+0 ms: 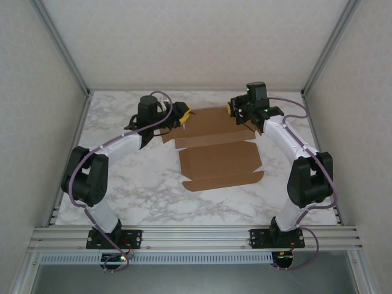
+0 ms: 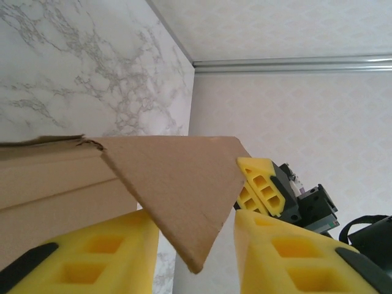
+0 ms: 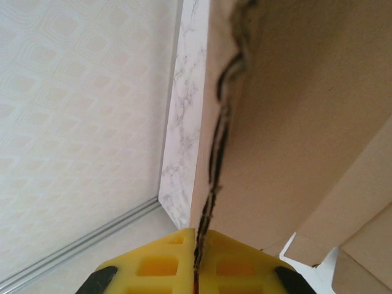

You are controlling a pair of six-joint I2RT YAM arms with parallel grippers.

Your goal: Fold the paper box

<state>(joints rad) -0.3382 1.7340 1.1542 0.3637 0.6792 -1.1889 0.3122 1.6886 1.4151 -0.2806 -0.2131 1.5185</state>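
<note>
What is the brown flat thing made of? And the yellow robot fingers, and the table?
The paper box looks like plain brown cardboard: matte, with a ragged layered edge. The yellow fingers seem moulded plastic or rubber, with hollow pockets. The table looks like marble, white with grey veins, maybe just a printed pattern.

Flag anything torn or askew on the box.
The paper box has a ragged, frayed edge running up from the right gripper pinching it; the left wrist view shows a similar rough tear at a flap's crease. Nothing else stands out.
</note>
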